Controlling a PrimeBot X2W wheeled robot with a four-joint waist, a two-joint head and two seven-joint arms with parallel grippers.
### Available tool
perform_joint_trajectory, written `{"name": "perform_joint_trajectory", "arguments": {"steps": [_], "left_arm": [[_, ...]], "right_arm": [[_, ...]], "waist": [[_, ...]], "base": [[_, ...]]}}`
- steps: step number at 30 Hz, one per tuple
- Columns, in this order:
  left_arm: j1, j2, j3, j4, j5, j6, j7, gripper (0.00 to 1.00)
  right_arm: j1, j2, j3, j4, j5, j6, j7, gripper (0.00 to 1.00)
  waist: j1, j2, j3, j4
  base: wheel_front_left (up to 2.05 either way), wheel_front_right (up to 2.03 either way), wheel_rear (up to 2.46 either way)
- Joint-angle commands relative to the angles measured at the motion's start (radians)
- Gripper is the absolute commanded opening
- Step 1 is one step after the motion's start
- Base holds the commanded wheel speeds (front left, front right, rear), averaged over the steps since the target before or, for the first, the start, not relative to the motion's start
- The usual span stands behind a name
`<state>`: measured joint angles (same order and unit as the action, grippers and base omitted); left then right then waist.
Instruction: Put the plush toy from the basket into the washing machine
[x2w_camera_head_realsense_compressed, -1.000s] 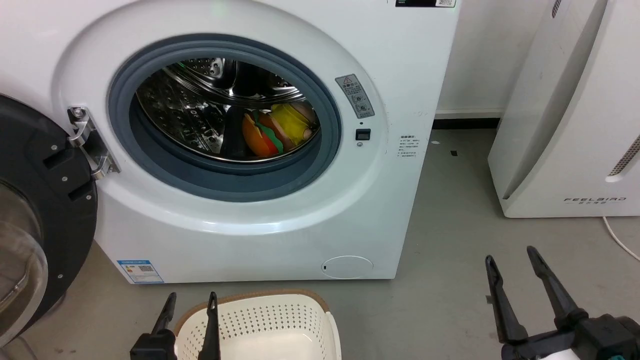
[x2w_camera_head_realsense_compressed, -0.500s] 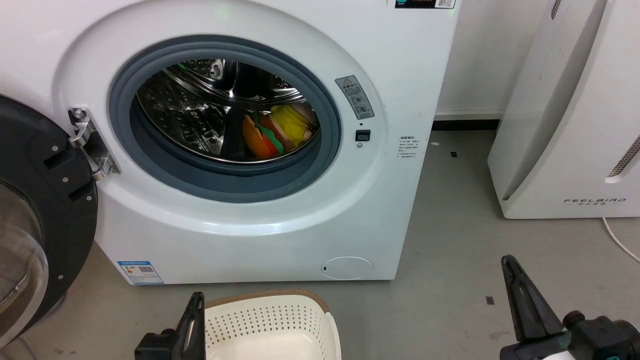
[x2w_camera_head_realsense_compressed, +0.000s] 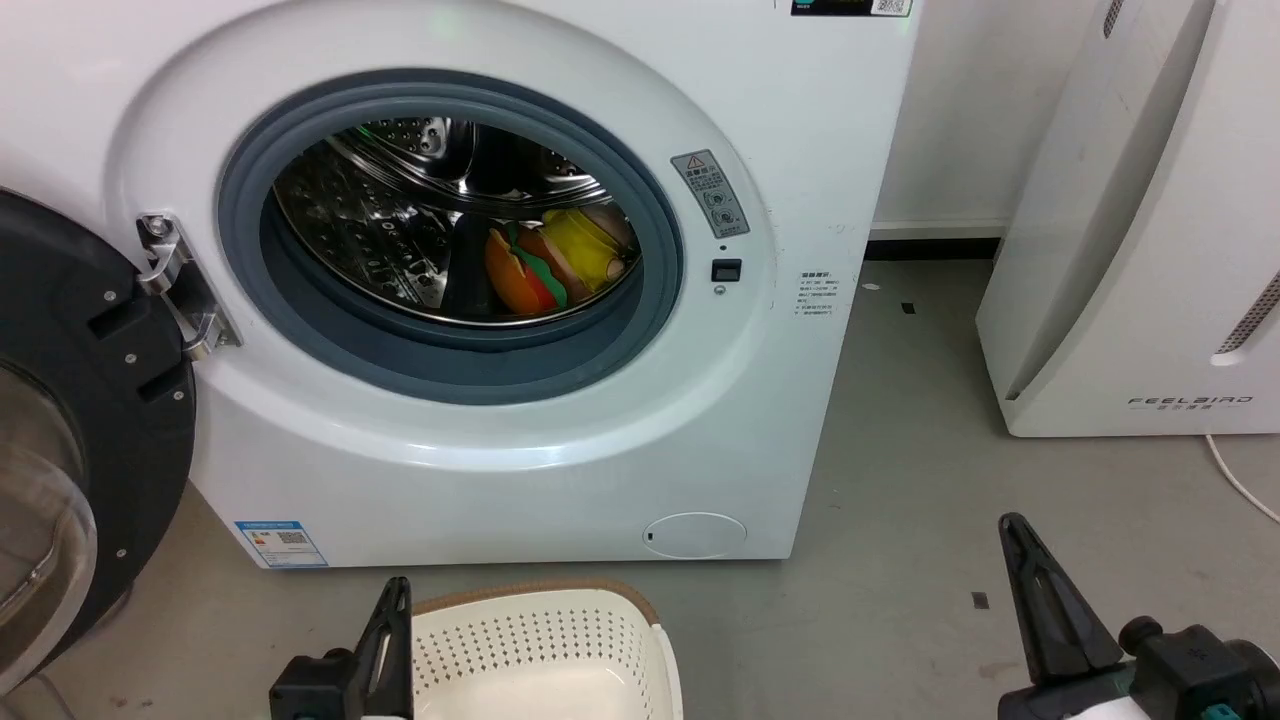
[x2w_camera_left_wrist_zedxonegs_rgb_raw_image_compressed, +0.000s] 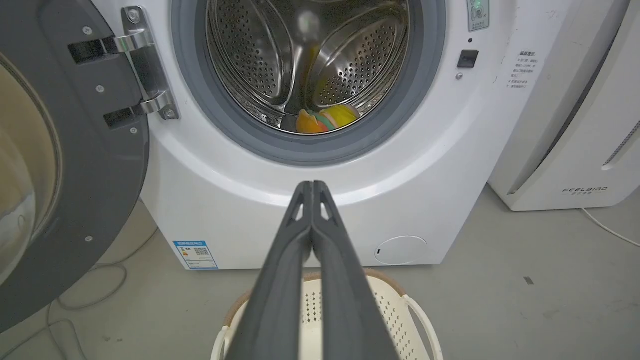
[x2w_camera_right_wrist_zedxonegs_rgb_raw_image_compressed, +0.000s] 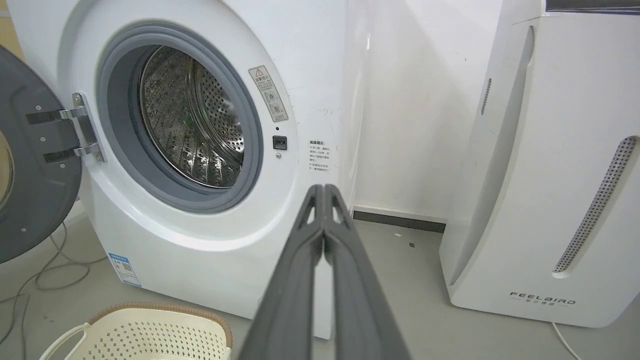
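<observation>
Lying at the bottom of the drum (x2w_camera_head_realsense_compressed: 380, 230), the toy (x2w_camera_head_realsense_compressed: 555, 262) sits at about 4 o'clock within the round opening of the washer (x2w_camera_head_realsense_compressed: 500, 480). Its orange striped body points toward 8 o'clock and its yellow top toward 2 o'clock. Its head appears to lie at the far end, though glare off the steel makes that hard to confirm. In the left wrist view it is a small orange and yellow lump low in the drum, behind the grey seal (x2w_camera_left_wrist_zedxonegs_rgb_raw_image_compressed: 190, 75).

The door (x2w_camera_head_realsense_compressed: 90, 400) hangs wide open at 9 o'clock, swung out on its metal hinge (x2w_camera_head_realsense_compressed: 180, 290). The basket (x2w_camera_head_realsense_compressed: 540, 640) stands on the floor (x2w_camera_head_realsense_compressed: 900, 500) at 6 o'clock in the head view, just in front of the washer and apart from it. Its perforated wall and brown rim are cut by the bottom edge.

The left fingers (x2w_camera_head_realsense_compressed: 385, 640) rise at 7 o'clock over the basket's left edge, pressed together tip to tip with nothing between them. The left wrist view has them above the basket, pointing at the washer's front. The right fingers (x2w_camera_head_realsense_compressed: 1050, 610) rise at 4 o'clock over the floor, likewise closed and holding nothing, well apart from basket and washer.

A white appliance (x2w_camera_head_realsense_compressed: 1130, 250) marked FEELBIRD stands at 3 o'clock beside the washer, with a pale cable (x2w_camera_head_realsense_compressed: 1240, 485) on the floor near it. A blue label (x2w_camera_head_realsense_compressed: 280, 543) sits at the washer's lower left corner.
</observation>
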<state>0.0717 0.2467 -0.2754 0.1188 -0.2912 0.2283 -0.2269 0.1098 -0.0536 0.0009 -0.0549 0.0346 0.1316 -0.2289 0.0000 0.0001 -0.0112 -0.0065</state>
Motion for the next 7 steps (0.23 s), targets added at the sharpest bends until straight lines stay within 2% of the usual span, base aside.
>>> {"name": "perform_joint_trajectory", "arguments": {"steps": [1, 7], "left_arm": [[-0.010, -0.008, 0.010, -0.007, 0.014, -0.007, 0.007, 0.00], [-0.012, -0.016, 0.022, -0.012, 0.027, -0.018, 0.017, 0.00]], "right_arm": [[-0.012, 0.000, 0.000, 0.004, -0.003, 0.000, 0.007, 0.00], [-0.017, 0.001, 0.000, 0.006, -0.005, 0.000, 0.018, 0.00]], "waist": [[0.0000, -0.0001, 0.000, 0.000], [0.0000, -0.0001, 0.001, 0.000]], "base": [[0.00, 0.00, 0.00], [0.00, 0.00, 0.00]]}}
